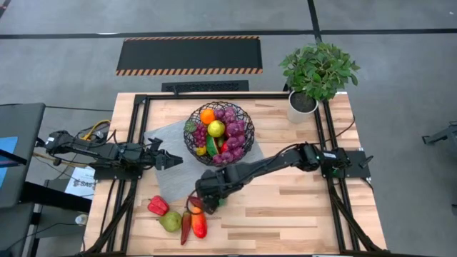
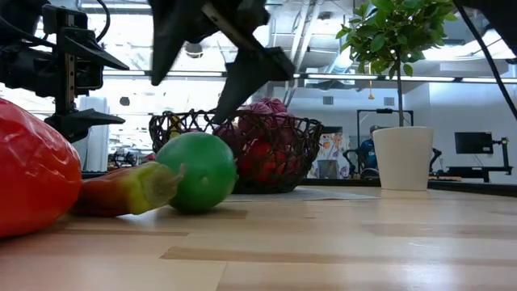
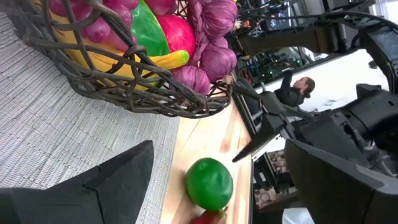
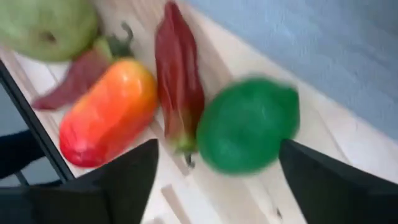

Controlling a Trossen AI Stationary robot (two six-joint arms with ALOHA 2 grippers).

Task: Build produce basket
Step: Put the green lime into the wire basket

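The black wire basket (image 1: 220, 133) stands on a grey mat (image 1: 166, 146) at the table's far middle, filled with an orange, grapes, a yellow-green fruit and other produce. A green lime (image 4: 247, 124) rests on the wood near the mat's near edge. My right gripper (image 1: 207, 202) hangs open just above it, pointing steeply down, a finger on either side and clear of it. Beside the lime lie a dark red chili (image 4: 177, 87), an orange-red pepper (image 4: 109, 109), a pear (image 1: 170, 221) and a red pepper (image 1: 158, 205). My left gripper (image 1: 173, 160) waits open over the mat, left of the basket.
A leafy plant in a white pot (image 1: 303, 101) stands at the table's far right corner. Black frame rails (image 1: 136, 143) run along the left and right sides. Bare wood (image 1: 300, 214) lies to the right of the loose produce.
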